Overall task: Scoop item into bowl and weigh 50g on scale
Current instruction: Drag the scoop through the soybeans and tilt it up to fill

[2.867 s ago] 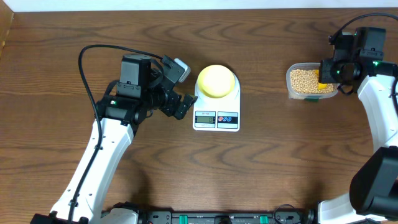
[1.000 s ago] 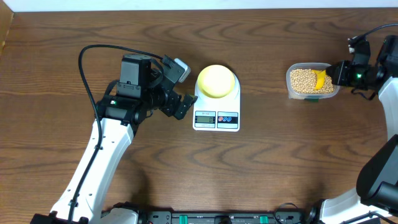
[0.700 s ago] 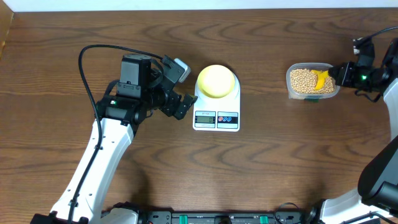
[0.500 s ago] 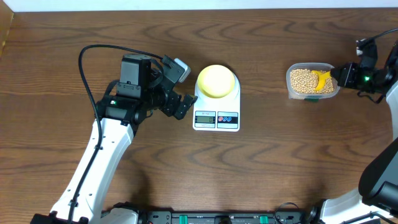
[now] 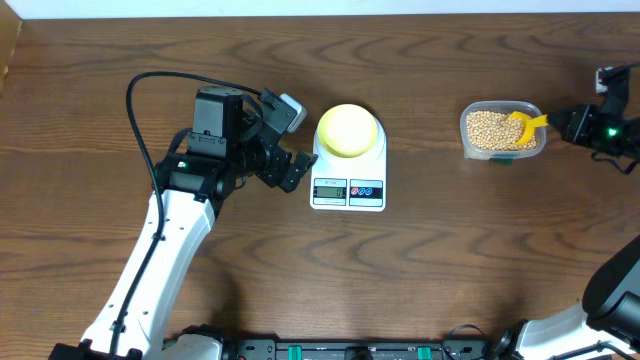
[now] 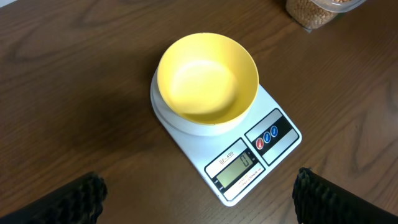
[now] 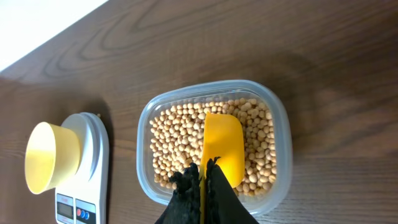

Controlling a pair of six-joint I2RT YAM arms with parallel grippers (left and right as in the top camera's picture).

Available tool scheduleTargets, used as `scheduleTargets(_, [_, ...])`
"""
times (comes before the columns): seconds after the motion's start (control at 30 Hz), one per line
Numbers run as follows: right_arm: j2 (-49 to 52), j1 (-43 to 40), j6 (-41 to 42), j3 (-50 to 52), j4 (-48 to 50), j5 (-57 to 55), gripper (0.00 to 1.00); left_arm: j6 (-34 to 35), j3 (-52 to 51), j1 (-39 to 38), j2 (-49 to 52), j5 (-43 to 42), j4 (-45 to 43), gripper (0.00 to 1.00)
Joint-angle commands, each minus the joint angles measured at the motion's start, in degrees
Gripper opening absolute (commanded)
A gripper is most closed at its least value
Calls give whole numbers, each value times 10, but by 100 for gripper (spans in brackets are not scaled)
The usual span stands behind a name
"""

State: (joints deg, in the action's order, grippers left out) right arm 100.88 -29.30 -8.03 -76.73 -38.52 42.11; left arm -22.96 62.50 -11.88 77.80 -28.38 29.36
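Observation:
The item, many tan beans [image 5: 488, 129] [image 7: 177, 140], fills a clear tub [image 5: 466, 140] [image 7: 283, 134] at the right. A yellow scoop [image 5: 523, 121] [image 7: 222, 146] lies over the beans with nothing in its cup. My right gripper [image 5: 562, 122] [image 7: 203, 174] is shut on the scoop's handle at the tub's right rim. The pale yellow bowl [image 5: 347, 129] [image 6: 207, 78] [image 7: 51, 157] stands empty on the white scale [image 5: 348, 191] [image 6: 264, 134] [image 7: 94, 163]. Just left of the scale, my left gripper [image 5: 287, 166] [image 6: 199, 190] hangs open and holds nothing.
The scale's display [image 6: 237, 168] reads 0. The table's far edge meets a white wall [image 7: 37, 25] behind the tub. Bare brown wood [image 5: 430, 270] lies in front of the scale and between scale and tub.
My right arm has drawn back to the right, pulling the scoop across the beans toward the tub's right rim. The left arm has not moved.

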Motion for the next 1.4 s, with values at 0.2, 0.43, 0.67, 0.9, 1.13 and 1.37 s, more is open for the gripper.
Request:
scheduleTargets(0.2, [5, -27, -8, 5, 0, 54, 1, -10, 3, -1, -9, -5, 0, 98])
scheduleTargets(0.43, [5, -41, -8, 5, 0, 70, 1, -10, 3, -1, -9, -5, -1, 98])
scheduleTargets(0.67, [5, -57, -8, 5, -1, 94, 1, -10, 3, -1, -9, -5, 0, 98])
scheduleTargets(0.9, [5, -60, -8, 5, 0, 95, 1, -10, 3, -1, -9, -6, 0, 98])
scheduleTargets(1.13, [5, -65, -8, 5, 0, 97, 1, -10, 3, -1, -9, -6, 0, 98])
scheduleTargets(1.37, [5, -74, -8, 5, 0, 136, 1, -10, 3, -1, -9, -5, -1, 98])
